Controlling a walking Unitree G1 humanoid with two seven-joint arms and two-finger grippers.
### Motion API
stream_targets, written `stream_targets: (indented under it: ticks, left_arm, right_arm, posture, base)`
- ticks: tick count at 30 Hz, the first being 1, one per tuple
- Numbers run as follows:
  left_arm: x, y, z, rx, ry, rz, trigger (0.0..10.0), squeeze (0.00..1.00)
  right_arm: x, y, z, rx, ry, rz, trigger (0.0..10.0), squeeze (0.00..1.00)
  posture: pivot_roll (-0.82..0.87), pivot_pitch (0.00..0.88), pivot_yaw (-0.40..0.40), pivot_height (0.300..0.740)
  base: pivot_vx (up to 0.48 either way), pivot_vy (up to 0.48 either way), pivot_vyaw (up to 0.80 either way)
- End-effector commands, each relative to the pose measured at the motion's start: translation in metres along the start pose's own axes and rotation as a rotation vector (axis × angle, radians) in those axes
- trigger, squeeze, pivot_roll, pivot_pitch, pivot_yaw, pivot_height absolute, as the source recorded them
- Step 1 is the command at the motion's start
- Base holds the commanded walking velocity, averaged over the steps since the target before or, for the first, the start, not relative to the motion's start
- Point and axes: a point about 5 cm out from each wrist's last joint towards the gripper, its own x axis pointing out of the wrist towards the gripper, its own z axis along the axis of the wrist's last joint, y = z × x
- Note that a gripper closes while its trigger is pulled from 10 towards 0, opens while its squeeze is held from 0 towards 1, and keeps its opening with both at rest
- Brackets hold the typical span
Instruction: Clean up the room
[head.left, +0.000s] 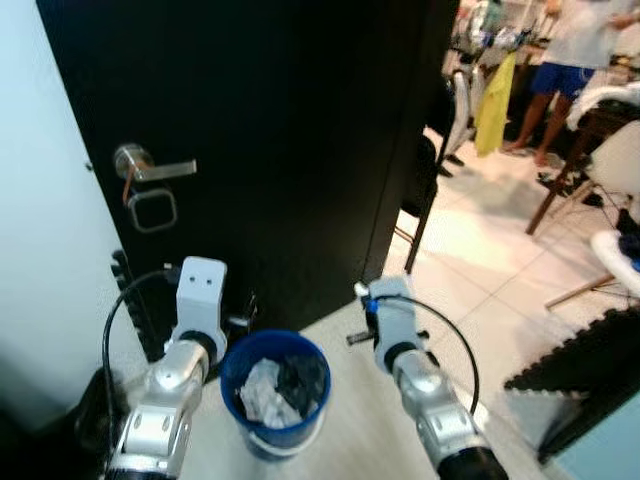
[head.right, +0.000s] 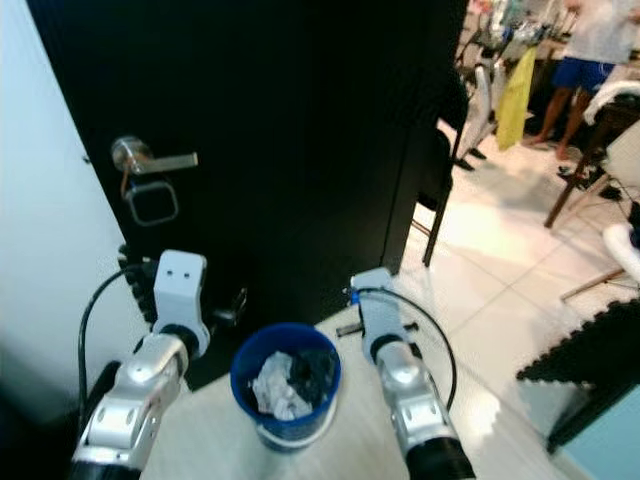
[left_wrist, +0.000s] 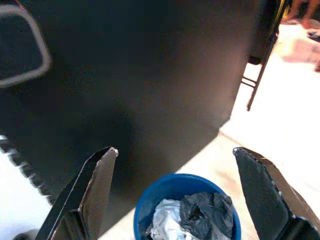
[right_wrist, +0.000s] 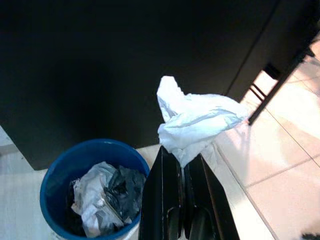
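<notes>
A blue bin (head.left: 275, 390) stands on the pale floor in front of a black door, between my two arms. Crumpled white paper and dark scraps (right_wrist: 107, 192) lie inside it. My right gripper (right_wrist: 181, 155) is shut on a crumpled white tissue (right_wrist: 192, 120), held just to the right of the bin's rim and above the floor. On the other side of the bin my left gripper (left_wrist: 175, 150) is open, its fingers (left_wrist: 100, 185) spread wide above and behind the bin (left_wrist: 187, 207) with nothing between them.
The black door (head.left: 270, 130) with a silver handle (head.left: 150, 165) stands close ahead, a white wall to its left. A black chair (head.left: 425, 185) is beside the door's edge. Further right are a person (head.left: 575, 60), a yellow cloth (head.left: 493, 95), white chairs (head.left: 620, 170) and a black mat (head.left: 590, 360).
</notes>
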Motion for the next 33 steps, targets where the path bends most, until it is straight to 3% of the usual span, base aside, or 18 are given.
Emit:
stream_targets:
  ticks: [1, 5, 8, 14, 19, 22, 26, 29, 33]
  left_arm:
    - [-0.001, 0.003, -0.002, 0.012, 0.015, 0.004, 10.0, 0.00]
    - [-0.001, 0.003, -0.002, 0.015, 0.015, 0.003, 10.0, 0.00]
    - [-0.001, 0.003, -0.002, 0.016, 0.015, 0.000, 10.0, 0.00]
    - [0.001, -0.001, -0.005, 0.023, 0.029, -0.036, 10.0, 0.00]
    - [0.005, -0.012, -0.011, 0.044, 0.060, -0.134, 10.0, 0.00]
    - [0.006, -0.020, -0.020, 0.109, 0.084, -0.217, 10.0, 0.00]
    - [0.004, -0.022, -0.022, 0.164, 0.086, -0.245, 10.0, 0.00]
    - [-0.006, -0.023, -0.033, 0.285, 0.126, -0.324, 10.0, 0.00]
    - [-0.012, -0.023, -0.038, 0.330, 0.143, -0.367, 10.0, 0.00]
  right_arm:
    - [0.000, 0.007, -0.002, -0.026, 0.012, 0.038, 10.0, 0.00]
    - [0.001, 0.009, -0.003, -0.038, 0.017, 0.048, 10.0, 0.00]
    - [0.001, 0.006, -0.006, 0.028, 0.031, 0.007, 10.0, 0.00]
    - [0.001, 0.002, -0.010, -0.027, 0.053, -0.013, 10.0, 0.00]
    - [0.000, 0.000, -0.016, -0.046, 0.094, -0.022, 10.0, 0.00]
    - [0.002, 0.009, -0.029, -0.122, 0.170, 0.062, 10.0, 0.00]
    - [0.003, 0.015, -0.038, -0.188, 0.221, 0.123, 10.0, 0.00]
    - [0.004, 0.024, -0.050, -0.252, 0.293, 0.200, 10.0, 0.00]
    - [0.003, 0.028, -0.055, -0.278, 0.317, 0.232, 10.0, 0.00]
  posture:
    - [0.06, 0.000, -0.075, 0.740]
    - [0.06, 0.000, -0.076, 0.740]
    - [0.06, 0.000, -0.076, 0.740]
    - [0.06, 0.000, -0.076, 0.740]
    - [0.05, 0.010, -0.080, 0.740]
    - [0.03, 0.040, -0.081, 0.740]
    - [0.03, 0.063, -0.084, 0.740]
    - [0.03, 0.135, -0.101, 0.740]
    - [0.03, 0.163, -0.108, 0.740]
  base:
    - [0.394, 0.000, 0.00]
    - [0.396, 0.000, 0.60]
    - [0.394, 0.000, 0.00]
    - [0.396, 0.000, 0.00]
    - [0.311, 0.000, 0.00]
    - [0.000, 0.000, 0.00]
    - [0.000, 0.000, 0.00]
    - [0.000, 0.000, 0.00]
    - [0.000, 0.000, 0.00]
